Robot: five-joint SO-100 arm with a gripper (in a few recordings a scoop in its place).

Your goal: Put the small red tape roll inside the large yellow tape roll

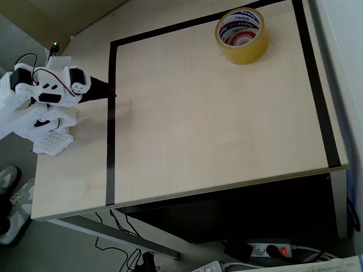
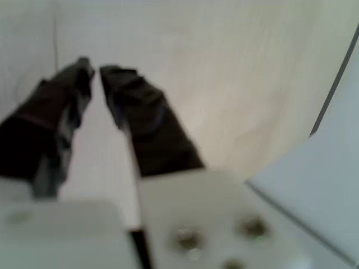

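Observation:
The large yellow tape roll (image 1: 242,35) lies flat near the table's far right corner in the overhead view. Inside its hole a glossy red ring shows, the small red tape roll (image 1: 245,39), lying within the white printed core. My gripper (image 1: 111,92) is far from both, at the table's left side over the black tape line, on the folded white arm. In the wrist view the two dark fingers (image 2: 143,120) meet at their tips over bare pale wood, and my gripper (image 2: 94,66) is shut with nothing between them.
A black tape border (image 1: 111,113) frames the work area on the pale wooden table (image 1: 198,130). The arm's white base (image 1: 45,122) sits at the left edge. A power strip (image 1: 272,249) and cables lie on the floor below the front edge.

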